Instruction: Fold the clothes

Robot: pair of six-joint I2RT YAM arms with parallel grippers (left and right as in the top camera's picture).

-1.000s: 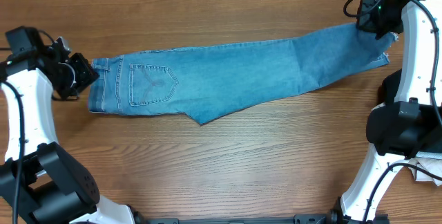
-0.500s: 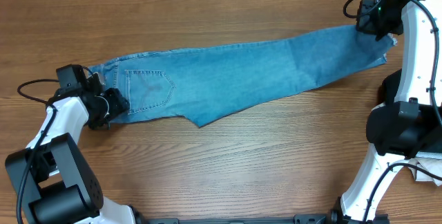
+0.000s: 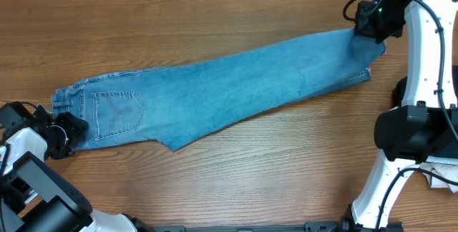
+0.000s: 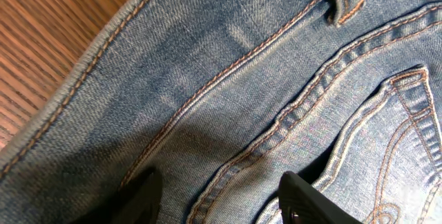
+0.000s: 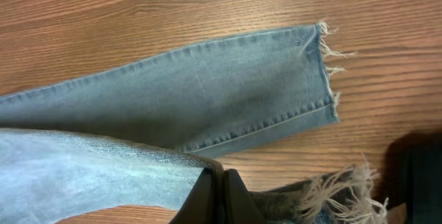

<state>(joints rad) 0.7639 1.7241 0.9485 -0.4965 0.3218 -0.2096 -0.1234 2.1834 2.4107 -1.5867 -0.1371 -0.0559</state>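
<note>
Folded in half lengthwise: the jeans (image 3: 229,89) lie full-length on the bench (image 3: 250,182). Right pincer (image 3: 366,26), upper right, pinches a hem (image 5: 338,186); left pincer (image 3: 68,128) sits at the waistband (image 4: 83,113), grip unclear.

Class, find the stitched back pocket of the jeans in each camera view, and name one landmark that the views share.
Overhead: the back pocket sits near the left end of the jeans.
Left wrist: lower right of the picture, seen close up.
Right wrist: not in it; only the frayed hems show.
Shared landmark: the wooden table.
</note>
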